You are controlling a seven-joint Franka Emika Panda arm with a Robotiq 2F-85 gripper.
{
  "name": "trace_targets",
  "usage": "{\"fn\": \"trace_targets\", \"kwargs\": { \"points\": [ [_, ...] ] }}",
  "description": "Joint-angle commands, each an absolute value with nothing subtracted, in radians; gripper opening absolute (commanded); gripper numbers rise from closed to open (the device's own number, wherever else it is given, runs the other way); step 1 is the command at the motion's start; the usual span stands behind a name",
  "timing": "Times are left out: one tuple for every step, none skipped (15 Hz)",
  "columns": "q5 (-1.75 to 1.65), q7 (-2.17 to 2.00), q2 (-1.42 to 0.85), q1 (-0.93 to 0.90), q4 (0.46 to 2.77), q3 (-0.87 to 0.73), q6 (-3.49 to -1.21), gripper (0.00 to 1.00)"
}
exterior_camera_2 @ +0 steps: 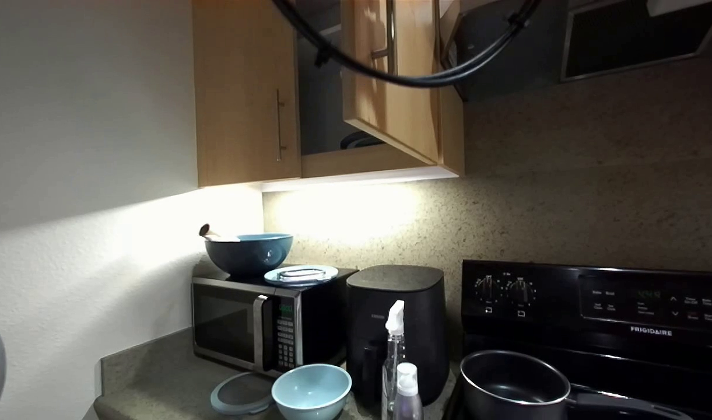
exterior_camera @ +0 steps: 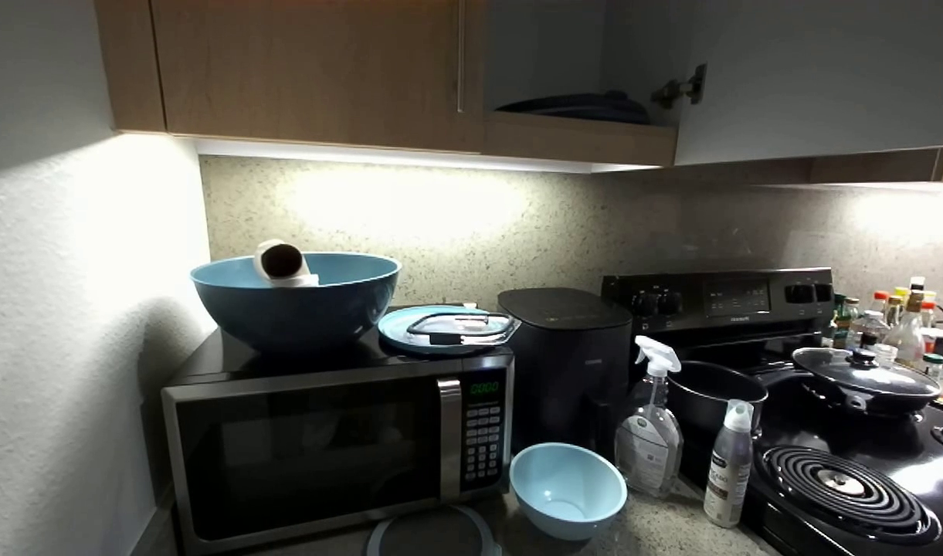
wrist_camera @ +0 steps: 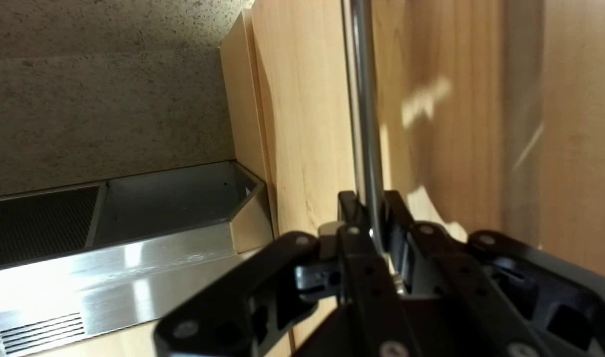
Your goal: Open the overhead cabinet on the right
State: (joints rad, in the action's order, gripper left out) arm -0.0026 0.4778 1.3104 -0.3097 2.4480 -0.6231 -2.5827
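Note:
The overhead cabinet's door stands swung open in both exterior views. An exterior view shows its pale grey inner face (exterior_camera: 819,77) and the pale grey inside (exterior_camera: 548,54). Another exterior view shows its light-brown wood front (exterior_camera_2: 411,111) with the vertical bar handle (exterior_camera_2: 391,35). In the wrist view the door front (wrist_camera: 307,114) and bar handle (wrist_camera: 365,99) are close. My gripper (wrist_camera: 370,206) has its fingers on both sides of the bar, shut on it near its end. The gripper is out of view in both exterior views.
The wider wood cabinet (exterior_camera: 309,69) beside it is shut. A dark item (exterior_camera: 579,106) lies inside the open cabinet. Black arm cables (exterior_camera_2: 385,76) hang before the door. Below are the microwave (exterior_camera: 309,455), air fryer (exterior_camera: 568,363) and stove (exterior_camera: 826,463). A range hood (wrist_camera: 168,198) is beside the door.

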Motion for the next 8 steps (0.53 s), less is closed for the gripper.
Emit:
{"fn": "trace_targets", "kwargs": {
  "points": [
    [0.006, 0.450, 1.266, -0.236, 2.402, -0.691, -2.539, 0.40],
    [0.013, 0.444, 1.268, -0.242, 2.390, -0.697, -2.520, 0.44],
    [0.018, 0.432, 1.264, -0.241, 2.383, -0.704, -2.515, 0.51],
    [0.022, 0.407, 1.258, -0.229, 2.382, -0.714, -2.519, 0.57],
    [0.026, 0.456, 1.296, -0.292, 2.398, -0.696, -2.538, 0.65],
    [0.024, 0.455, 1.297, -0.278, 2.397, -0.709, -2.538, 0.46],
    [0.024, 0.455, 1.299, -0.275, 2.394, -0.714, -2.538, 0.51],
    [0.024, 0.455, 1.300, -0.279, 2.394, -0.713, -2.538, 0.59]
  ]
}}
